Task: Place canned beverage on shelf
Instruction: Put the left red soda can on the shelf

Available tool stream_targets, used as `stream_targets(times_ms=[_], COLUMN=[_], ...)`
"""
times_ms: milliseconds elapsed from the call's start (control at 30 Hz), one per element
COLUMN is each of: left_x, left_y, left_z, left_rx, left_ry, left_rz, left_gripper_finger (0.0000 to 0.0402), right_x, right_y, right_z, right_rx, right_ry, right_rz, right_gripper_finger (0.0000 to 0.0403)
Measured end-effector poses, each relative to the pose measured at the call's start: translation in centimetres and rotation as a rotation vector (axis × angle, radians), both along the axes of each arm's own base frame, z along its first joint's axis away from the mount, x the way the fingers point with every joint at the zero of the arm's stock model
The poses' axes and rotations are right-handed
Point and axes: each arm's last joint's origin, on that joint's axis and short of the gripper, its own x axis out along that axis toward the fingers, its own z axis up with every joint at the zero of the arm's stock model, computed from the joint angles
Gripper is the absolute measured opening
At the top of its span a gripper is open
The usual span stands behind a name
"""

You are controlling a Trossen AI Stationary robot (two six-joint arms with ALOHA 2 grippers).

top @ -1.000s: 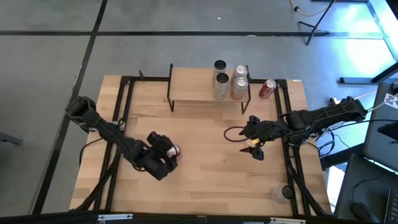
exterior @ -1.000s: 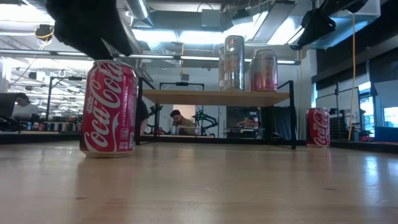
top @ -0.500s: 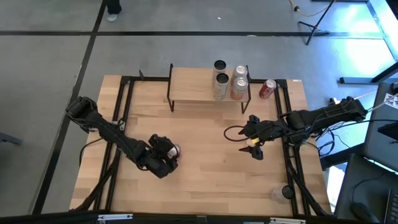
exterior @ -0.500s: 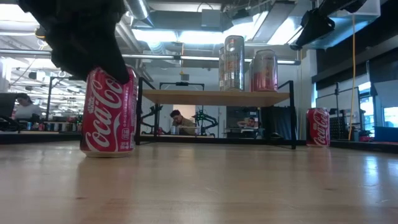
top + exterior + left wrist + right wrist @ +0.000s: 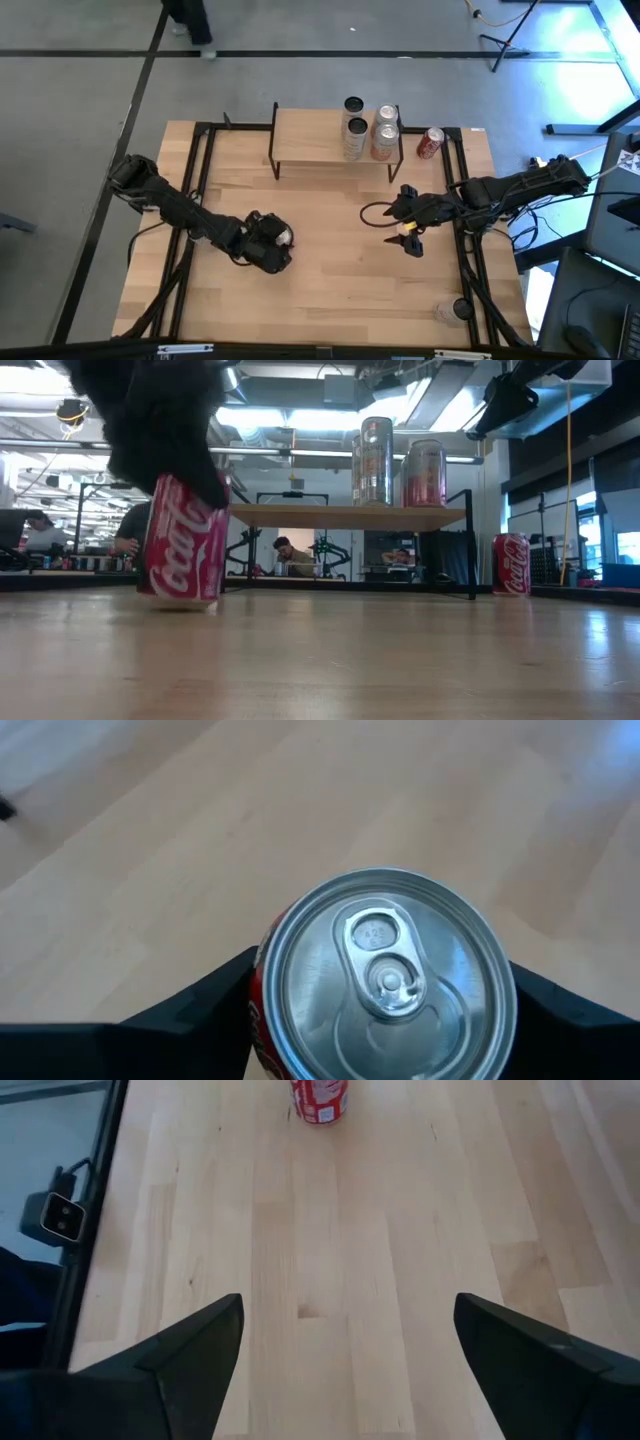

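Note:
A red cola can stands tilted on the wooden tabletop at the near left. My left gripper comes down over it, shut on it, with a finger on each side of its silver top. The can's lower part also shows in the right wrist view. The shelf stands on black legs at the table's far middle, and several cans stand on its right end. My right gripper hangs open above the table's right middle, with nothing between its fingers. My left gripper pinches the cola can between its two fingers, which lie on opposite sides of the can's wall just under the top rim. They come slanting down from above. The can leans out of upright with its base low at the tabletop; whether the base touches, I cannot tell.
Another red can stands on the table just right of the shelf. A small camera sits by the black frame at the near middle. The shelf's left half is bare. A person walks on the floor beyond the table.
My left gripper has come down over the cola can, shifting a little toward the table's right edge. The can stood upright a second ago. It now leans and has slid slightly along the table. My right arm has kept still.

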Motion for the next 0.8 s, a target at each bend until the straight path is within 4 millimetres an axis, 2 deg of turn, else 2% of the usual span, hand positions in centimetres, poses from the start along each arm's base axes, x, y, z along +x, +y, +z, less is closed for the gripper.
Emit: stream_targets(times_ms=[133,267,367,500,600,700,800], left_x=[1.9,3.9,5.0,5.7,5.8,5.7,5.5], left_y=[0.1,1.2,2.8,6.4,9.4,12.7,16.3], left_z=[3.2,8.1,12.1,16.6,19.1,20.5,21.1], left_rx=[-0.009,0.023,0.056,0.117,0.168,0.225,0.250], left_ry=[-0.044,-0.096,-0.147,-0.182,-0.200,-0.202,-0.194], left_rz=[-0.068,-0.156,-0.185,-0.194,-0.214,-0.234,-0.230], left_gripper_finger=[0.0273,0.0273,0.0273,0.0273,0.0273,0.0274,0.0274], right_x=[-0.1,-0.7,-1.5,-2.4,-2.9,-3.0,-3.0], right_y=[0.0,-0.1,-0.3,-0.7,-0.9,-1.1,-1.2], right_z=[1.3,3.4,4.6,5.3,5.6,5.8,5.9], right_rx=[0.038,0.065,0.071,0.051,0.041,0.022,0.018], right_ry=[-0.030,-0.102,-0.153,-0.195,-0.223,-0.245,-0.252], right_rz=[0.010,0.018,0.022,0.004,-0.015,-0.054,-0.107], right_gripper_finger=[0.0351,0.0351,0.0351,0.0351,0.0351,0.0351,0.0351])
